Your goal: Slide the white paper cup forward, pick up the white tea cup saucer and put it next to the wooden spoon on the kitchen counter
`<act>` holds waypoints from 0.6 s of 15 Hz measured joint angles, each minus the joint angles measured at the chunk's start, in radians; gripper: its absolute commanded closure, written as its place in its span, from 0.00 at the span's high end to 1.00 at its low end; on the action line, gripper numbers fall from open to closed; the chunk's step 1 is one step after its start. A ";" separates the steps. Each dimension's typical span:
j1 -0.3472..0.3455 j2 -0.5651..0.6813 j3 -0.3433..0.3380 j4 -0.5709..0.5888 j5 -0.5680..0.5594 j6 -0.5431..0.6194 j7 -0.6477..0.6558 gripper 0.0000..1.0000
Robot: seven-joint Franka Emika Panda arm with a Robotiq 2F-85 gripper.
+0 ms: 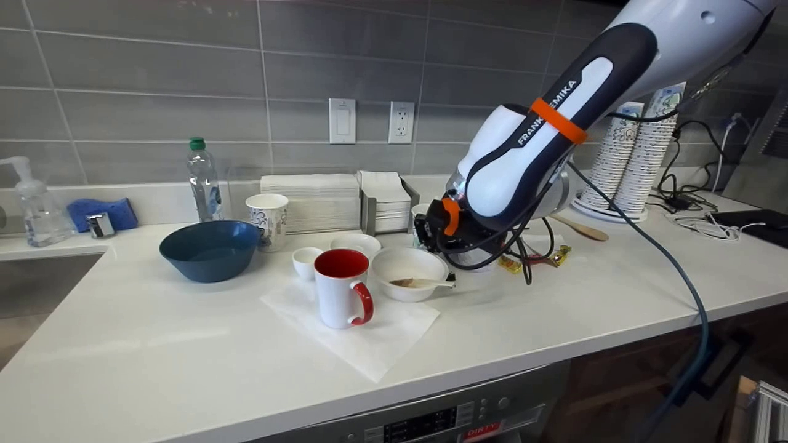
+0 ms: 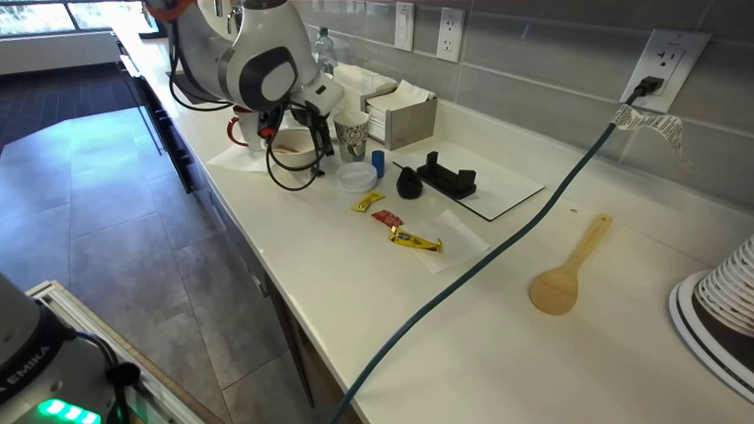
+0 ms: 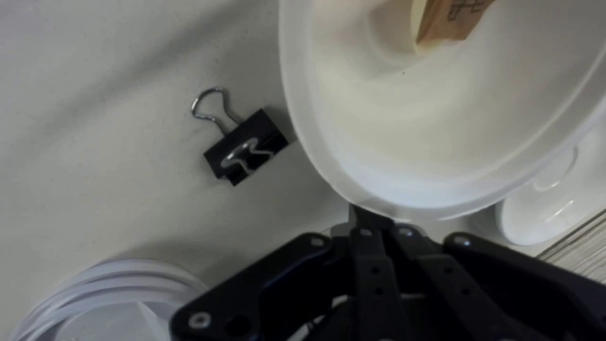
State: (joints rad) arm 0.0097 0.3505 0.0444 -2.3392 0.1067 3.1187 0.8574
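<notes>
Nearest, in an exterior view: smooth white tabletop [image 1: 203, 357]. Black metal gripper [image 3: 384, 226] looks clenched, empty, beside the round white bowl [image 1: 409, 261]. Pale wooden spoon [image 2: 564, 277] marks the drop; we judge pickup pending. Lift, spread, take the shallow round white saucer [image 1: 357, 243] near the small tapered white cup [image 1: 305, 264] (slid? can't tell). Room: strip between spoon and tabletop's front edge.

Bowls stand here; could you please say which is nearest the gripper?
The white bowl, by the gripper in the wrist view; the blue bowl stands nearer the sink.
</notes>
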 measured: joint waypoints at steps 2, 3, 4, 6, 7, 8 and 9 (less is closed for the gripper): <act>-0.015 0.008 0.029 0.004 0.052 0.025 -0.057 0.00; -0.026 0.012 0.049 0.008 0.076 0.034 -0.086 0.00; -0.041 0.015 0.068 0.013 0.081 0.044 -0.099 0.00; -0.049 0.020 0.079 0.019 0.104 0.060 -0.136 0.00; -0.048 0.023 0.076 0.022 0.115 0.069 -0.155 0.00; -0.048 0.026 0.073 0.024 0.126 0.075 -0.169 0.00; -0.048 0.029 0.068 0.027 0.135 0.078 -0.181 0.00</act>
State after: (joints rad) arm -0.0381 0.3792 0.1122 -2.3126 0.2414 3.1965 0.6763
